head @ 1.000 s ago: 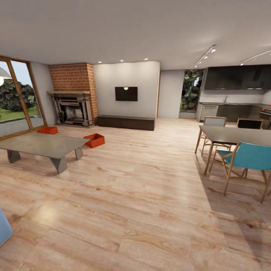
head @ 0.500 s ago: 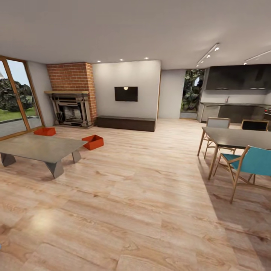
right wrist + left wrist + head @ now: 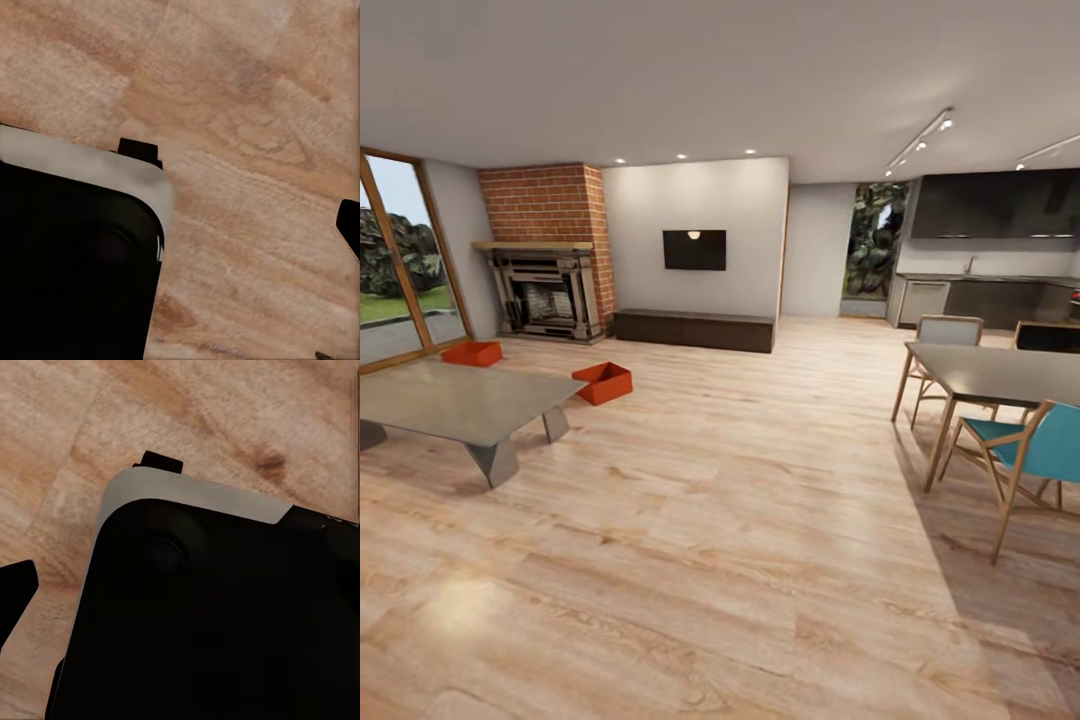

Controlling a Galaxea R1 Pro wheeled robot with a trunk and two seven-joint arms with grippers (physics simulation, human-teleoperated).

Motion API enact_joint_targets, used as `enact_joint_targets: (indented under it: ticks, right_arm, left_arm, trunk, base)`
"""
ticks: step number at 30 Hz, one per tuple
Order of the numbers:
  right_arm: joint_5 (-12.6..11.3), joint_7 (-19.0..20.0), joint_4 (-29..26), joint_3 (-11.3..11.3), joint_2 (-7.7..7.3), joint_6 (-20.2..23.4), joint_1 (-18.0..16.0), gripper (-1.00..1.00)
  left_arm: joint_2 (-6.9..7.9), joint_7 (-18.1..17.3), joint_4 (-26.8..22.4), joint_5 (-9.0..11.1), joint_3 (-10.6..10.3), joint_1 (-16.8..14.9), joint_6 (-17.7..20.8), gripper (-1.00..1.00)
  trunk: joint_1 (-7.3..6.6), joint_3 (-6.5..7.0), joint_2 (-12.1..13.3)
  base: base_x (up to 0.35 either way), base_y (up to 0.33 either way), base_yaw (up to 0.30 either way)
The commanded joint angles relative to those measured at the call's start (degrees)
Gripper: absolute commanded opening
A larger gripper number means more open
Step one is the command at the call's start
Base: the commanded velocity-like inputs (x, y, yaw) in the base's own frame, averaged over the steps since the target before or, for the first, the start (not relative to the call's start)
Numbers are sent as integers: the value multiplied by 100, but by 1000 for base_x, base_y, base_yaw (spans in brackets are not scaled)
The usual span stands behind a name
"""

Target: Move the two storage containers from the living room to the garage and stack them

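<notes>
Two red-orange storage containers stand on the living room's light wood floor, far ahead at the left in the head view. The nearer container [image 3: 603,382] sits just past the low table's corner. The other container [image 3: 472,353] lies behind that table, close to the glass doors. Both are lidless and upright. In the left wrist view a dark fingertip [image 3: 15,594] pokes in at the picture's edge over wood planks. A matching fingertip [image 3: 349,225] shows in the right wrist view, also at the edge. Nothing is held between the fingers.
A low grey table [image 3: 450,402] stands at the left, before the brick fireplace [image 3: 545,290]. A dark TV bench [image 3: 695,330] lines the far wall. A dining table [image 3: 1000,368] and teal chair [image 3: 1032,452] stand at the right. My black base [image 3: 210,615] shows under both wrists.
The whole head view has advanced into the room: the low table slid left, the dining set slid right, and the blue sofa corner left the picture. The containers have not moved on the floor.
</notes>
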Motion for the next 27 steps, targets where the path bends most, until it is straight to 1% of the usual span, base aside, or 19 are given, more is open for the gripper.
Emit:
enact_joint_targets:
  ticks: [1,5,17,20,27]
  right_arm:
    - [-55,6,16,49,1,-36,-6,100]
    - [-19,29,17,55,-9,-47,-6,100]
    - [-21,14,17,66,-7,-37,-6,100]
    - [-11,18,17,66,-21,-41,-6,100]
    - [-32,3,17,55,-32,-118,-6,100]
  left_arm:
    - [0,6,-6,32,1,-1,8,100]
    - [0,6,-6,32,1,-1,8,100]
    - [0,6,-17,27,1,-1,16,100]
    - [0,6,-21,25,1,-1,16,100]
    - [0,6,-24,23,1,-1,8,100]
  trunk:
    - [3,-6,-3]
    - [3,-6,-3]
    - [3,-6,-3]
    - [3,-6,-3]
    - [3,-6,-3]
  base:
    - [323,0,8]
    - [323,0,116]
    - [323,0,265]
    - [323,0,113]
    - [323,0,7]
